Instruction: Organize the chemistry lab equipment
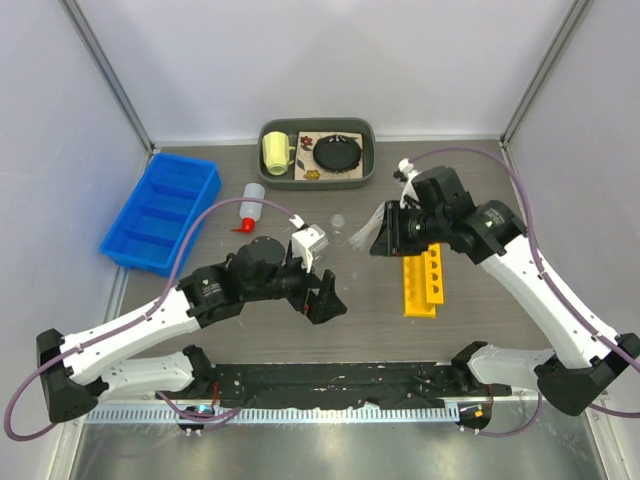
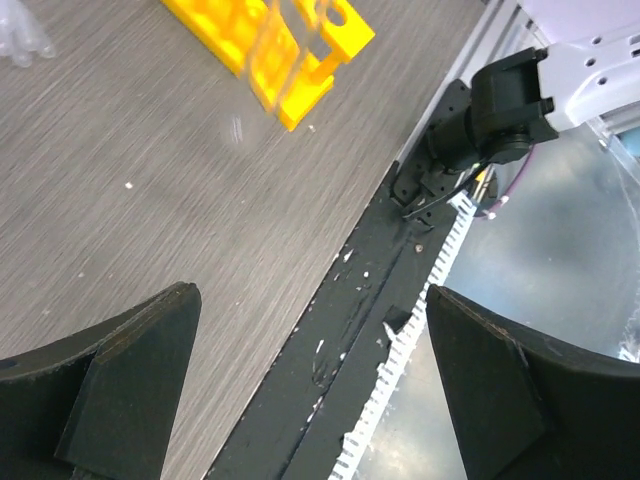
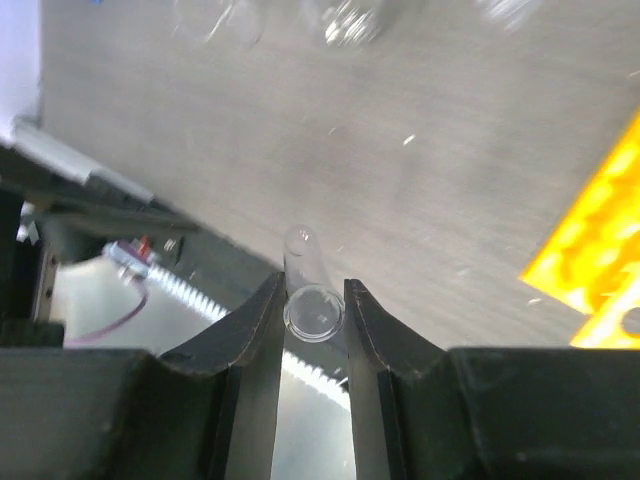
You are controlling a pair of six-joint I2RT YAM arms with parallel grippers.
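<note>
One tube (image 3: 313,312) fills right tool (image 3: 312,288); left tool (image 2: 310,300) gapes.

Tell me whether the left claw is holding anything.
No, the left claw gapes wide, with only tabletop and the black rail showing between its fingers.

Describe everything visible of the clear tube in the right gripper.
The clear tube is thin and see-through, glass or plastic by its look, and seems empty. Its round open mouth faces the wrist camera; its rounded closed end points away, toward the table. The right gripper is shut on it, black fingers pressing both sides near the mouth. Nothing else visibly touches it.
</note>
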